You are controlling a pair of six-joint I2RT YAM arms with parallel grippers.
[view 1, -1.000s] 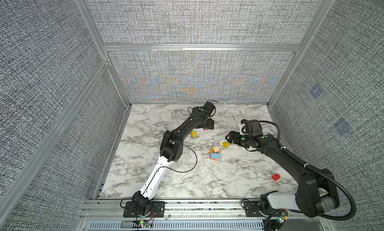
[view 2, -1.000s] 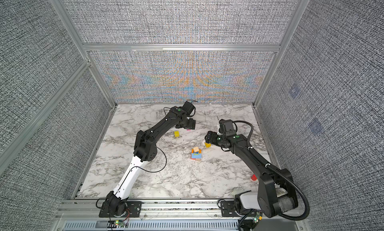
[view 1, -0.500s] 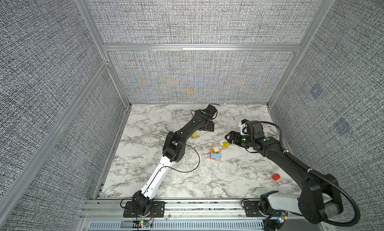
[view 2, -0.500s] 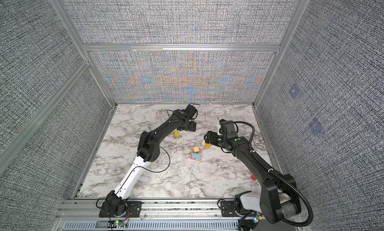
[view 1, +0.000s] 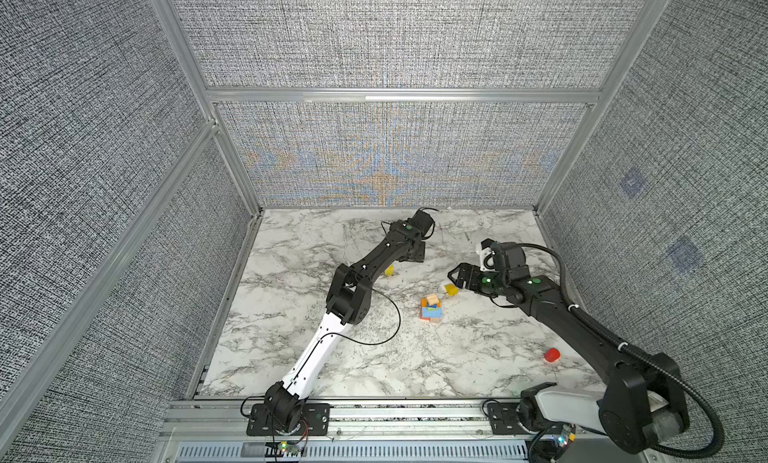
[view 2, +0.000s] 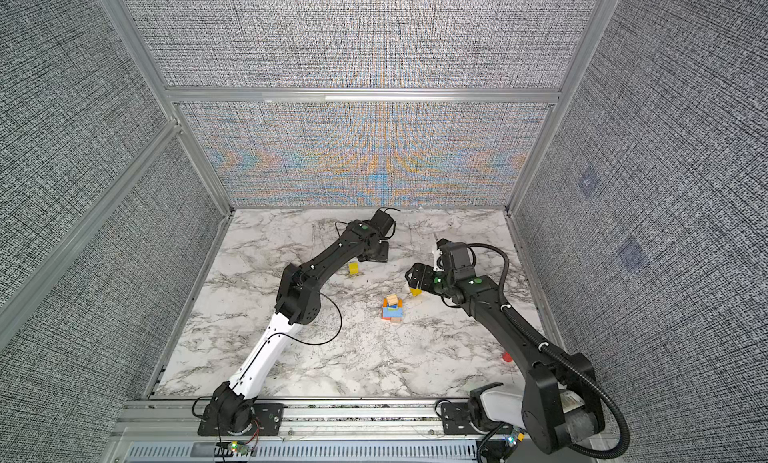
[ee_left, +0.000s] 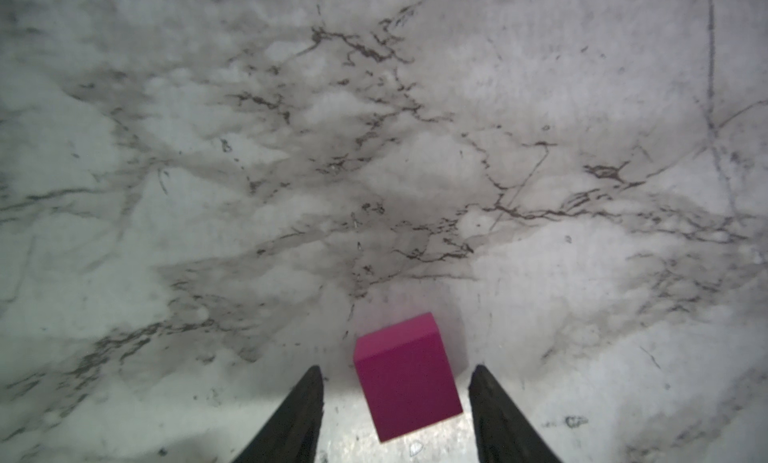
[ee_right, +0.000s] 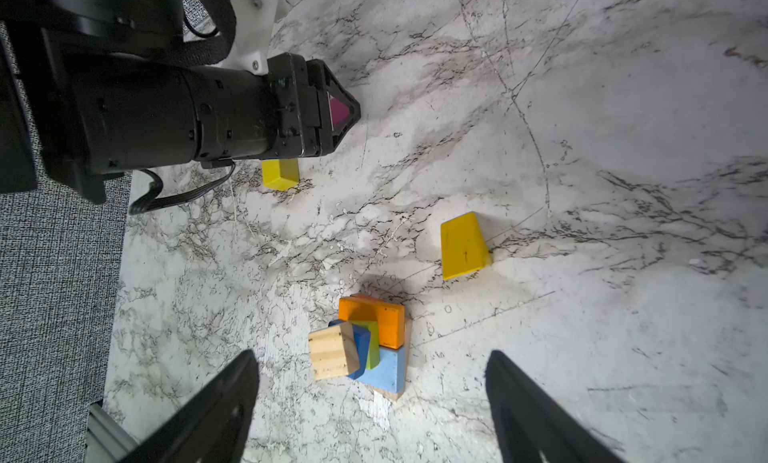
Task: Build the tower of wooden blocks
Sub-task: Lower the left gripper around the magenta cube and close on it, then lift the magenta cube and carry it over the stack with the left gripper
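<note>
The tower (view 1: 431, 307) (view 2: 392, 308) (ee_right: 365, 344) stands mid-table: light blue and orange bricks lowest, green and blue pieces above, a tan cube topmost. A magenta cube (ee_left: 407, 382) (ee_right: 338, 111) sits on the marble between the fingers of my left gripper (ee_left: 395, 368) (view 1: 415, 253). The jaws are open, with a narrow gap on each side of the cube. My right gripper (ee_right: 370, 353) (view 1: 455, 276) hovers open and empty, above and just behind the tower. A yellow wedge (ee_right: 463, 244) (view 1: 451, 289) lies beside the tower.
A yellow cube (view 1: 390, 269) (view 2: 353, 268) (ee_right: 280, 174) lies next to the left arm's forearm. A red block (view 1: 552, 355) (view 2: 506, 357) sits far off at the front right, partly hidden by the right arm in a top view. Fabric walls close in the table (view 1: 316, 315).
My left gripper has moved slightly toward the front and dropped over the magenta cube, its jaws narrowing around it. The right arm has barely moved.
</note>
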